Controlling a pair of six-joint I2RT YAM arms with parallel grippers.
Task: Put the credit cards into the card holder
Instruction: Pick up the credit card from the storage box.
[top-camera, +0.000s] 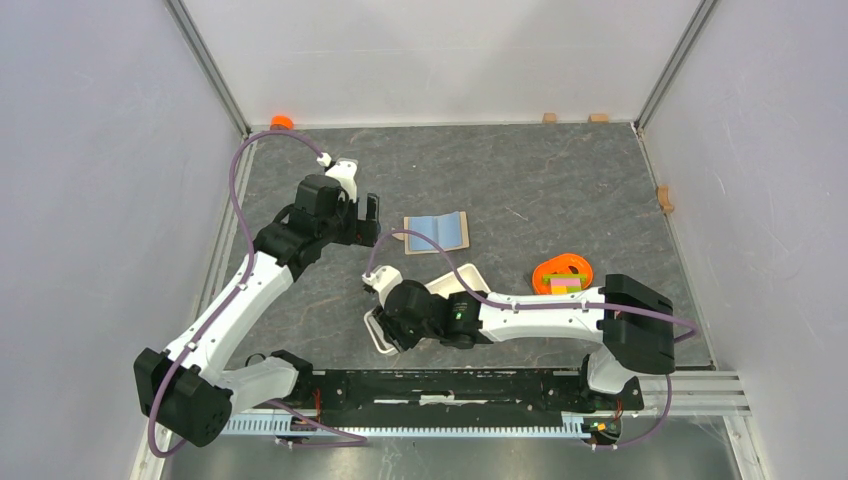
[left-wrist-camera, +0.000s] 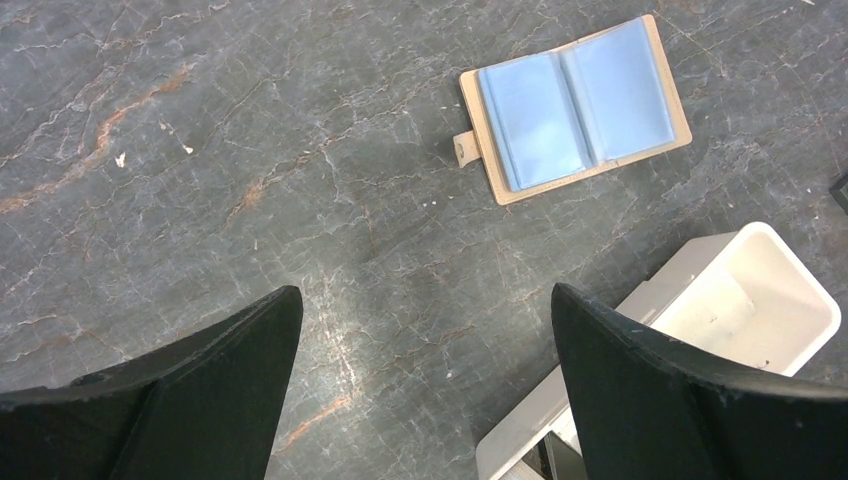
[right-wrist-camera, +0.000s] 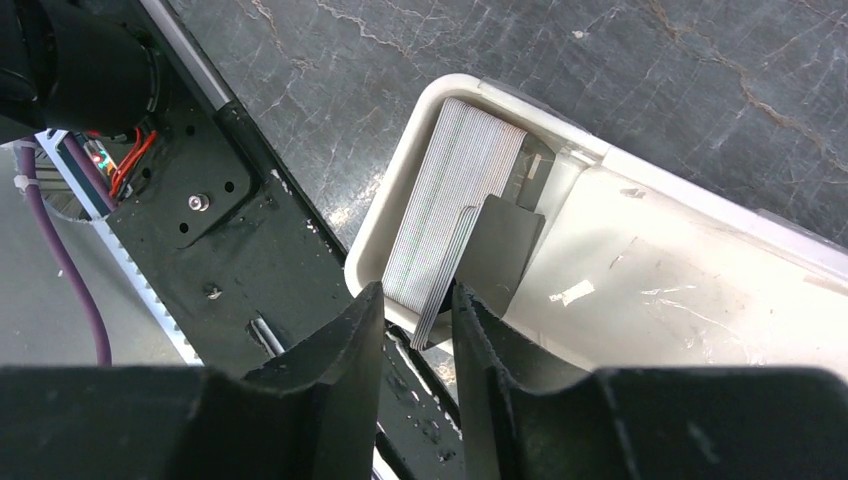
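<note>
End effector right (right-wrist-camera: 416, 296): nearly closed around credit cards (right-wrist-camera: 450, 190) edge, grip unclear | end effector left (left-wrist-camera: 425, 292): wide open

Dark grey stone-look table top (left-wrist-camera: 250, 150) looking matt. Long white plastic tray (right-wrist-camera: 400, 180) looking smooth, shiny. Stack of grey-edged cards (right-wrist-camera: 455, 190) showing one dark matt face. Tan booklet (left-wrist-camera: 573, 110) holding shiny see-through plastic pockets.

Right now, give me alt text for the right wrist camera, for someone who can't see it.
The right gripper straddles the near edge of a stack of cards standing on edge in the end of a white tray. Several dark cards lean off the stack, with the marbled table behind.
</note>
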